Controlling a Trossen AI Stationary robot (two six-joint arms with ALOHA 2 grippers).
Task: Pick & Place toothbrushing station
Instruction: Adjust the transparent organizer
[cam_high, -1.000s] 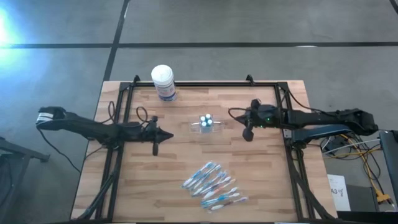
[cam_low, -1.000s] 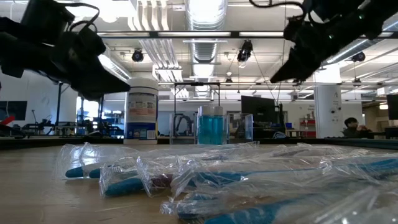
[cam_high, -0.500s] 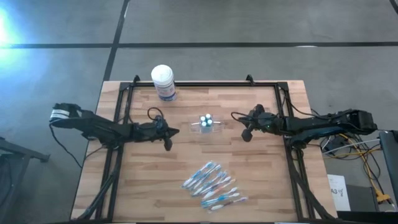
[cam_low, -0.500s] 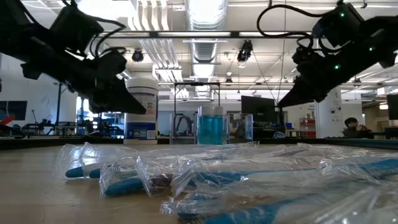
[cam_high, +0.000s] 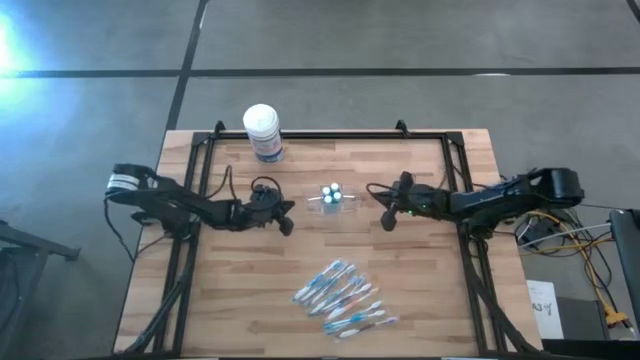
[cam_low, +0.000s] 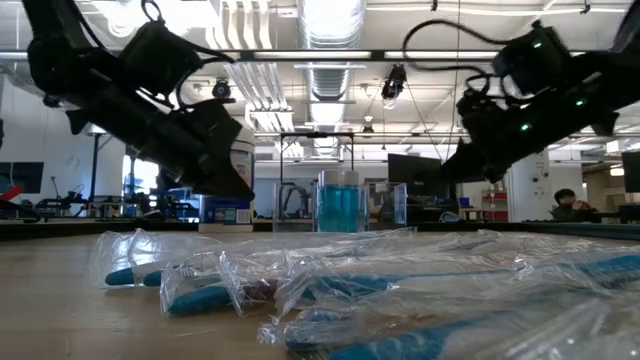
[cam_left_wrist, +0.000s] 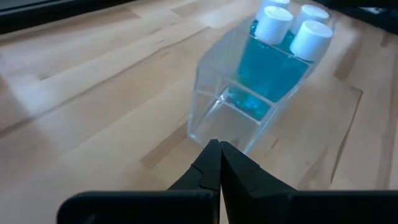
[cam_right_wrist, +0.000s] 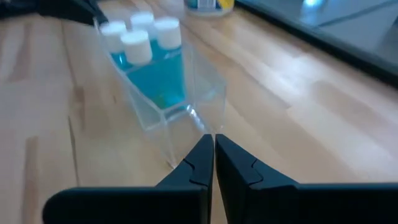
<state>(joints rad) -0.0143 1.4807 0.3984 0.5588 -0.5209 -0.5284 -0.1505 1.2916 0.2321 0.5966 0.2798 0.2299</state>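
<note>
A small clear plastic cup (cam_high: 332, 198) stands on its base at the middle of the wooden table, with four blue, white-capped tubes (cam_left_wrist: 291, 25) upright in it. It also shows in the right wrist view (cam_right_wrist: 163, 87) and the low view (cam_low: 340, 203). Several bagged blue-white-red toothbrushes (cam_high: 341, 299) lie flat nearer the table's near edge. My left gripper (cam_high: 286, 224) is shut and empty, left of the cup and above the table. My right gripper (cam_high: 388, 219) is shut and empty, right of the cup.
A white-lidded canister with a blue label (cam_high: 263, 132) stands at the far left of the table. A dark frame (cam_high: 320, 136) runs along the far edge and both sides. Bare wood (cam_high: 240, 290) lies left of the toothbrushes.
My left gripper has gone toward the table's right edge, closer to the cup, and has come lower. My right gripper has gone a little toward the table's left edge, toward the cup, and has come lower. The cup and the toothbrushes have stayed where they were.
</note>
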